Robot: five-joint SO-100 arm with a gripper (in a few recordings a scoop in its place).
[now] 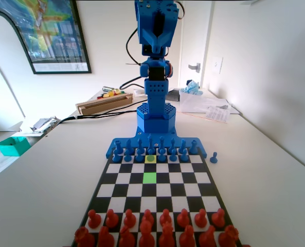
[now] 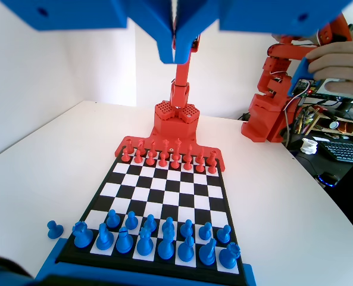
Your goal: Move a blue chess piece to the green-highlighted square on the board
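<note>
fingers (image 2: 175, 56) pressed flat together up high, two smooth blue plastic wedges meeting in a thin seam, nothing between them, well above the board (image 2: 164, 202). in the fixed view the blue arm (image 1: 155, 77) stands tall at the far end, its honeycomb-patterned base behind the blue rows. the board is flat, glossy black-and-white chequer lying on a pale matte bench (image 1: 265, 180). the green-highlighted square (image 1: 149, 177) glows bright and bare, two rows out from the blue pawns. on the yellow-tinted square (image 1: 150, 159) just behind it, a blue chess piece (image 1: 150, 151) with round head and flared base sits in line with its neighbours. one stray blue pawn (image 1: 213, 158) stands off the board on the right in that view. red pieces (image 1: 147, 226) crowd the near edge.
</note>
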